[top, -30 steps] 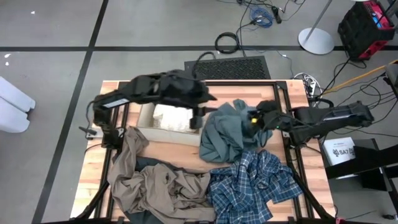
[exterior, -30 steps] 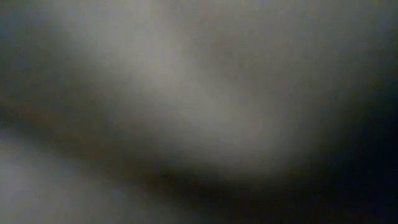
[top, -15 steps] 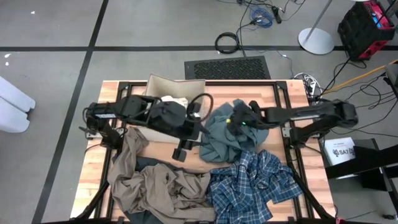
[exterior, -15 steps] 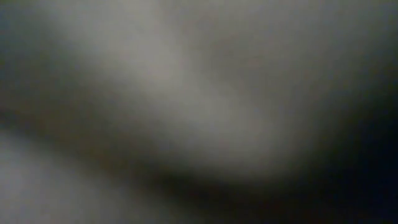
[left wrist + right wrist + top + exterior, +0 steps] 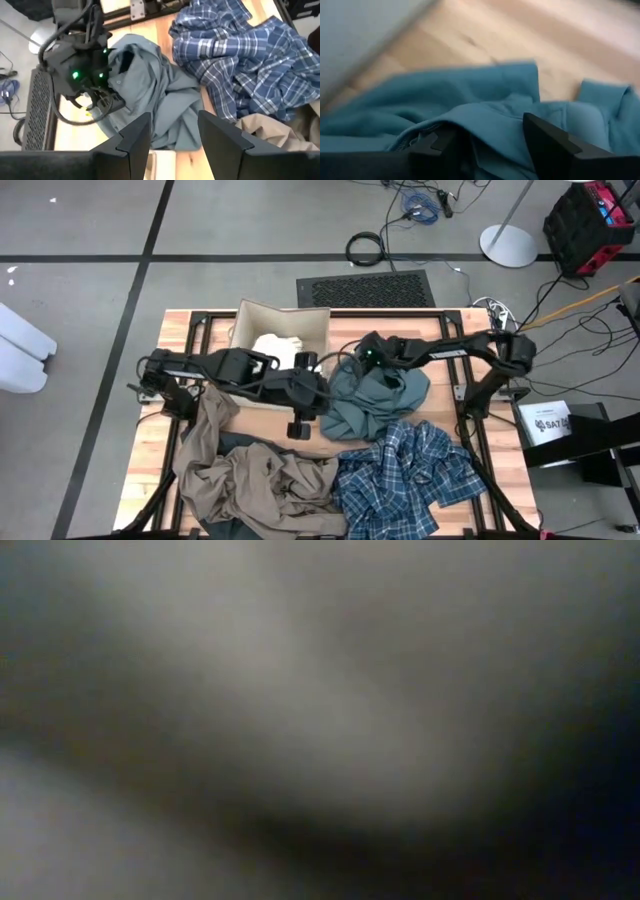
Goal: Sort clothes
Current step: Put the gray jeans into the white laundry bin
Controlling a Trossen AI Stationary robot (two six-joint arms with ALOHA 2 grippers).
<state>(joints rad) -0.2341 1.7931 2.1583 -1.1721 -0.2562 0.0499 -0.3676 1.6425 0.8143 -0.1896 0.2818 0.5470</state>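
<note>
- Inside the cardboard box: white garment, bunched up against the bottom, nothing touching it.
- Just off the box's right side, on the wooden table: teal-grey garment in a rumpled heap, one edge reaching toward the box wall.
- Over that box-side edge of the teal-grey heap: right gripper, arm stretched in from the far right of the table, green lights on at the wrist.
- Right wrist view: right gripper's fingers spread well apart, down in the teal-grey fabric, a fold humped up between them. Not clamped on anything as far as can be seen.
- Just in front of the box, by its right corner: left gripper, over bare wood, arm running along the box's front wall from the left.
- Left wrist view: left gripper's fingers apart too, nothing between them, pointed at the teal-grey garment and at the right gripper.
- Further out from the box's front, right half of the table: blue-and-white plaid garment, spread loose, touching the teal-grey one.
- Out from the box's front-left corner: khaki-tan garment, big crumpled spread, meeting the plaid at its right edge.
- Peeking out around the khaki-tan one: bit of dark navy garment, mostly covered.
- Low view: just a grey blur, can't tell anything from it.
</note>
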